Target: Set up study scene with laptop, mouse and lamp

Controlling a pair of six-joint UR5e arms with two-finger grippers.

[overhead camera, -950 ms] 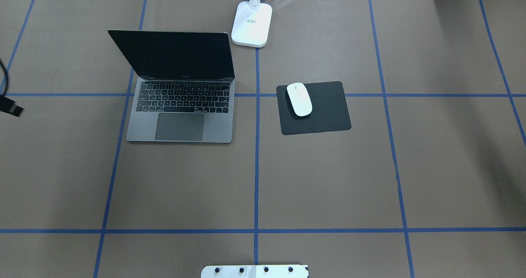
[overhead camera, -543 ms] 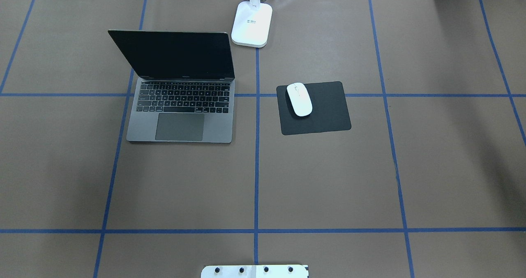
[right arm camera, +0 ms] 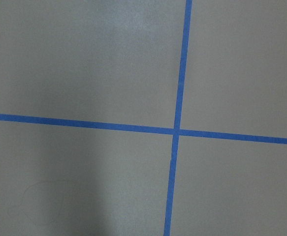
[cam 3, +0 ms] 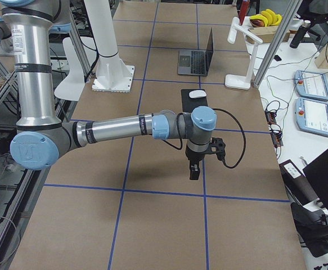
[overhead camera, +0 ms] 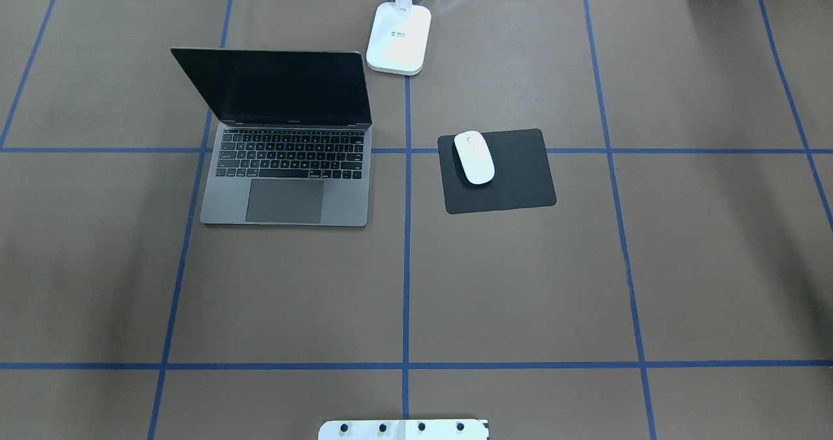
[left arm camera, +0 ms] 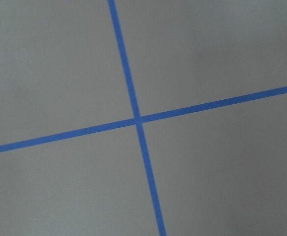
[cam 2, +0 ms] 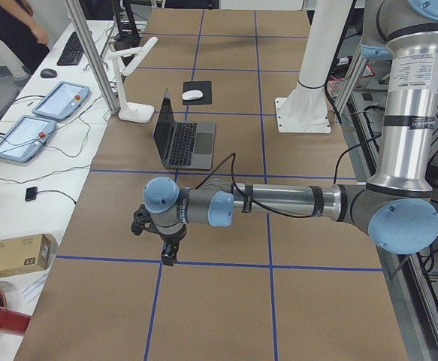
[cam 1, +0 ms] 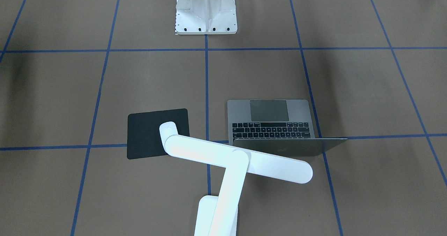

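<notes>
Laptop [overhead camera: 286,166] stands open on the counter [overhead camera: 520,284], the lamp [overhead camera: 398,40] just behind its corner and the mouse [overhead camera: 474,157] beside it on a black pad [overhead camera: 517,179], so the scene looks set to me. The left fingers [cam 2: 170,254] and right fingers [cam 3: 194,170], far out over the counter's ends, are wide open. Any retreat should go high, well apart from the lamp.

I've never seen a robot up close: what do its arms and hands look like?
Both arms are silver tubes with light-blue joint caps: left arm, right arm. The left hand and right hand are small, black, each trailing a black cable.
</notes>
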